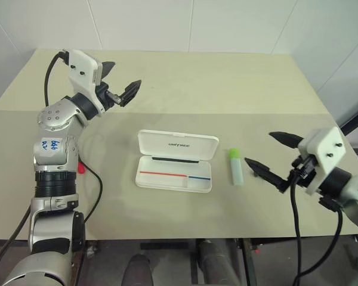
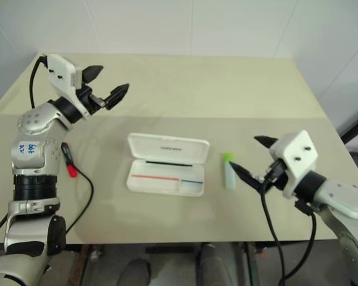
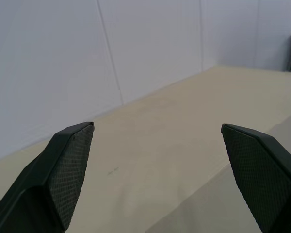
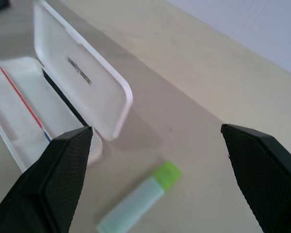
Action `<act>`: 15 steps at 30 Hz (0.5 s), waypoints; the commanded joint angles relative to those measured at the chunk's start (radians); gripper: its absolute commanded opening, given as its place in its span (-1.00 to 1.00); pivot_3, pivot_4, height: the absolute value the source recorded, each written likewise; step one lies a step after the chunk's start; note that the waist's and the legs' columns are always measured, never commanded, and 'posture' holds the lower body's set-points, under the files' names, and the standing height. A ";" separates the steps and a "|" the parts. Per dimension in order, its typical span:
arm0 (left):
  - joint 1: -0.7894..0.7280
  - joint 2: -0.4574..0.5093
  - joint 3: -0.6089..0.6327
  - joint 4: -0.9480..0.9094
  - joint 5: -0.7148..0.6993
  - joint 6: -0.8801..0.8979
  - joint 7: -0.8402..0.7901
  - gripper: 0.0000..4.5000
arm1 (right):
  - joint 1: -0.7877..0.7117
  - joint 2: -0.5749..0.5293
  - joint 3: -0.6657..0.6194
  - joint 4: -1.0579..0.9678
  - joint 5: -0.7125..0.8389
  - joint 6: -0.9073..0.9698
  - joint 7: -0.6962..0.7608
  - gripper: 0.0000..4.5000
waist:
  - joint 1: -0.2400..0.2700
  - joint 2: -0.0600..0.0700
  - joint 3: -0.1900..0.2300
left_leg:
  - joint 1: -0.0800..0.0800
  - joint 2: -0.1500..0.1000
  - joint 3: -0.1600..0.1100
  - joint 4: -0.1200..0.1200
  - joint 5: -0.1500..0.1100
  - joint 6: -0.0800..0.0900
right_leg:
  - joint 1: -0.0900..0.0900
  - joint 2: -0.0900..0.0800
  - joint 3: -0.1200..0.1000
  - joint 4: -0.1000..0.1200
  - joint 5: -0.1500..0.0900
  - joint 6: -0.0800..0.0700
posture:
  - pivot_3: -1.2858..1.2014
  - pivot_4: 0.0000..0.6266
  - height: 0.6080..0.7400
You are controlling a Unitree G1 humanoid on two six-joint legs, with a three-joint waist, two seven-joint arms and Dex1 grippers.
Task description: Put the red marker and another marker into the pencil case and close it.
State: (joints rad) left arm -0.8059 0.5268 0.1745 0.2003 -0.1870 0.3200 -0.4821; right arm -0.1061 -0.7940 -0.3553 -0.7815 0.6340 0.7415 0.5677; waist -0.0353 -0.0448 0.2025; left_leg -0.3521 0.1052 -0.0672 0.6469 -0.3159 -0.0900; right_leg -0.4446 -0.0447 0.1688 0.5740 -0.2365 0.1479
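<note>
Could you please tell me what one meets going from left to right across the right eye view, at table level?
Red marker → open pencil case → green-capped marker → right claw, open beside it.

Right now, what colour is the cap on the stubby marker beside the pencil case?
Bright green cap on a pale whitish marker; clearest in the right wrist view.

pencil case (image 1: 176,161) open mid-table (image 1: 227,83), stubby marker (image 1: 235,166) just right of it, slim marker (image 2: 68,161) well left
</note>
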 commanded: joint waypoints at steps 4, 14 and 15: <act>0.039 0.062 -0.070 -0.073 0.209 0.400 0.227 0.99 | -0.224 0.019 0.143 -0.017 0.119 0.014 0.031 1.00 | -0.001 0.000 0.000 | 0.001 0.000 -0.001 -0.001 0.000 0.000 | 0.000 0.000 0.000 0.000 0.001 0.001 | 0.03 -0.52 1.00; 0.023 -0.010 -0.097 -0.251 0.343 1.002 0.429 0.99 | -0.288 -0.004 0.264 0.046 0.081 -0.049 0.165 1.00 | 0.009 0.000 0.000 | -0.001 -0.001 -0.001 -0.002 -0.002 -0.001 | -0.001 0.000 0.000 0.000 0.001 0.002 | 0.03 -0.52 1.00; 0.025 -0.027 -0.093 -0.265 0.359 1.016 0.458 0.99 | -0.287 -0.004 0.269 0.059 0.072 -0.059 0.170 1.00 | 0.009 0.000 0.000 | -0.001 -0.001 -0.001 -0.002 -0.002 -0.001 | -0.001 0.000 0.000 0.000 0.001 0.001 | 0.03 -0.52 1.00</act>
State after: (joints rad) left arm -0.7647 0.5051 0.0661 -0.0076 0.1314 1.2978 -0.0708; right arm -0.3851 -0.7932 -0.0816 -0.7305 0.7227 0.7139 0.7212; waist -0.0265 -0.0449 0.2026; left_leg -0.3530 0.1043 -0.0684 0.6448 -0.3174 -0.0913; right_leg -0.4455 -0.0446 0.1685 0.5743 -0.2357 0.1493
